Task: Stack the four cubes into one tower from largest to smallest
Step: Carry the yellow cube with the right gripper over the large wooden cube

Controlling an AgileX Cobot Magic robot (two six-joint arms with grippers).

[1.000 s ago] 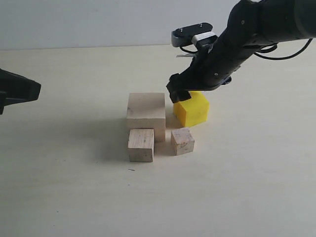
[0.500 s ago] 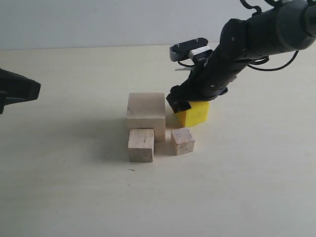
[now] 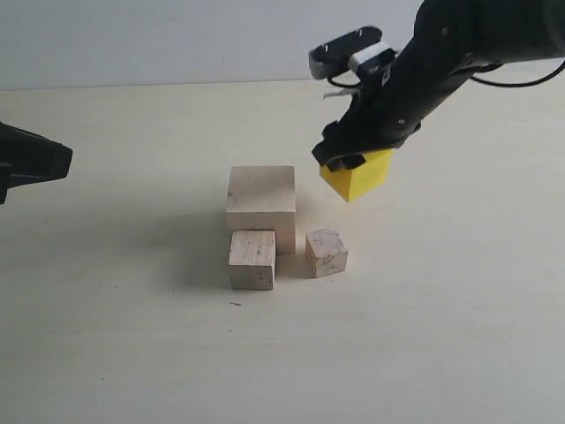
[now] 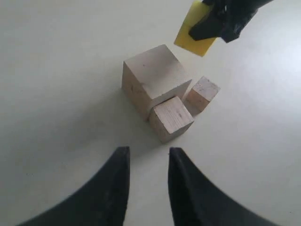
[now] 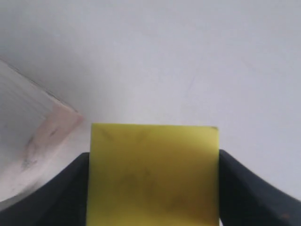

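Observation:
My right gripper (image 3: 351,159) is shut on the yellow cube (image 3: 360,174), which hangs tilted above the table, right of the large pale cube (image 3: 260,201). Between the dark fingers (image 5: 244,183) the yellow cube (image 5: 153,172) fills the right wrist view, and the large cube's corner (image 5: 28,141) shows beside it. The medium pale cube (image 3: 252,259) stands against the large cube's front. A little to its right sits the small pale cube (image 3: 327,253). My left gripper (image 4: 148,155) is open and empty, well short of the medium cube (image 4: 171,117). No cube rests on another.
The left arm's dark body (image 3: 31,163) sits at the left edge of the exterior view, far from the cubes. The pale tabletop (image 3: 424,336) extends around the group on all sides, with a light wall (image 3: 177,35) behind.
The right gripper closed down on the yellow cube and has lifted it off the table, tilting it. The left arm and the three pale cubes have not moved.

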